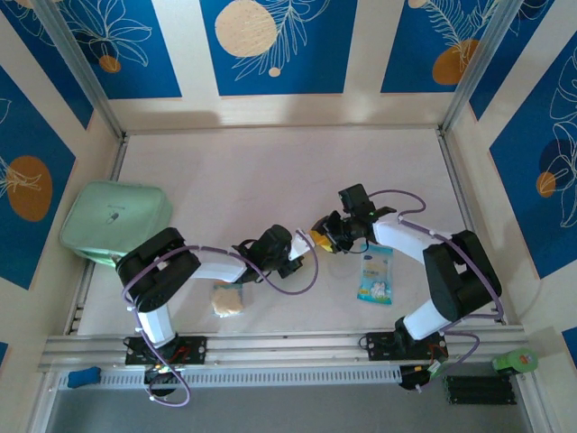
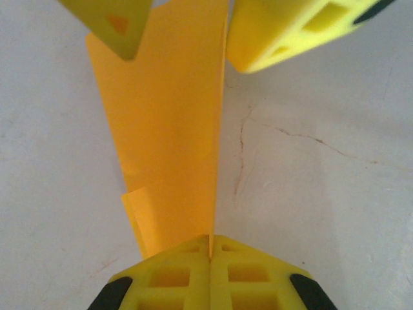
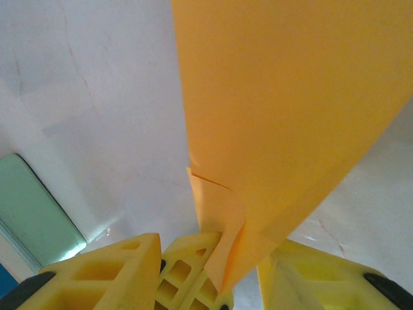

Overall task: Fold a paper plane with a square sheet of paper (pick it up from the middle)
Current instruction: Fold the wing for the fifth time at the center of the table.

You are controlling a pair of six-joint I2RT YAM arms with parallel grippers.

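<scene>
The orange-yellow sheet of paper, folded into a slim, tapering paper plane shape with a centre crease, hangs above the table's middle between both grippers. My left gripper is shut on its narrow end, and the paper runs away from the jaws. My right gripper is open. Its yellow fingers stand on either side of the paper's far end. In the right wrist view the paper passes between the spread fingers of my right gripper, and the left gripper's tips pinch it there.
A pale green pouch lies at the table's left edge, with its corner in the right wrist view. A blue-white packet lies under the right arm. A small beige spongy square sits near the front edge.
</scene>
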